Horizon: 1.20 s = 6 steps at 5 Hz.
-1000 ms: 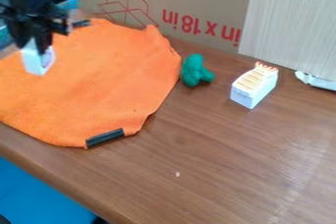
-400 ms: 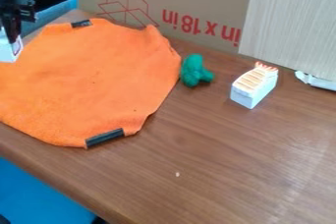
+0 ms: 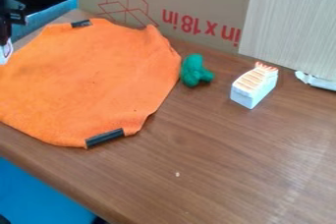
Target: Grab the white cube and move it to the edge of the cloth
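Over the last second I am seeing my gripper (image 3: pixel 4 42) shifting left, carrying the white cube (image 3: pixel 5 53) from above the cloth's interior toward its upper-left edge. The jaws are holding steady on the cube from above, keeping it clamped between them. The cube is sitting at the left border of my view, by that cloth edge and partly cut off; I can't tell whether it is touching the cloth or hanging just over it.

Outward from there, the orange cloth (image 3: pixel 85 80) is lying flat on the table (image 3: pixel 216 169), reaching near the table's lower-left edge, with a dark strip (image 3: pixel 103 138) showing at its lower rim and another dark strip (image 3: pixel 80 23) at its upper rim. A green lumpy toy (image 3: pixel 195 70) is resting just beside the cloth's right side. Further right, apart from it, a white block with a striped orange top (image 3: pixel 253 86) is standing. A cardboard sheet with red print (image 3: pixel 183 2) and a pale panel (image 3: pixel 295 16) are rising along the table's back.
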Tool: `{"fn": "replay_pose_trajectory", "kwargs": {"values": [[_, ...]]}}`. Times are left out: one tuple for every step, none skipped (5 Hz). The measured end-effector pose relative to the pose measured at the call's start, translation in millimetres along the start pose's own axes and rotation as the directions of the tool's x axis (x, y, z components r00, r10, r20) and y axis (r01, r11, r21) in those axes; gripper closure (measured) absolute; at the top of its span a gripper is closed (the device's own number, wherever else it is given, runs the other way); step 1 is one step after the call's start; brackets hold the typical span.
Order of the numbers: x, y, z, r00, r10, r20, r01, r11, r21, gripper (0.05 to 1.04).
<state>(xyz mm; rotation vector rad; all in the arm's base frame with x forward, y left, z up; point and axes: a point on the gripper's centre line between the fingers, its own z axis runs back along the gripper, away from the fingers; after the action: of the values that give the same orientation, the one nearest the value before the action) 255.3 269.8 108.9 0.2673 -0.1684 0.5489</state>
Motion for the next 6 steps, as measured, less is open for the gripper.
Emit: {"fn": "replay_pose_trajectory", "kwargs": {"values": [[0.8,1.9,-3.4,1.0,-0.011,0.007,0.011,1.0,-0.001,0.732],[1.9,0.2,-5.8,0.999,-0.023,0.025,0.023,1.0,-0.006,0.732],[-0.7,-6.3,-9.5,0.999,-0.028,0.027,0.029,0.999,-0.039,0.732],[-7.3,-14.8,-15.0,0.999,-0.039,0.02,0.041,0.994,-0.102,0.732],[-8.9,-15.6,-17.6,0.999,-0.034,0.009,0.034,0.993,-0.111,0.732],[-8.5,-14.7,-25.2,1.0,-0.026,0.004,0.026,0.995,-0.097,0.668]]}}
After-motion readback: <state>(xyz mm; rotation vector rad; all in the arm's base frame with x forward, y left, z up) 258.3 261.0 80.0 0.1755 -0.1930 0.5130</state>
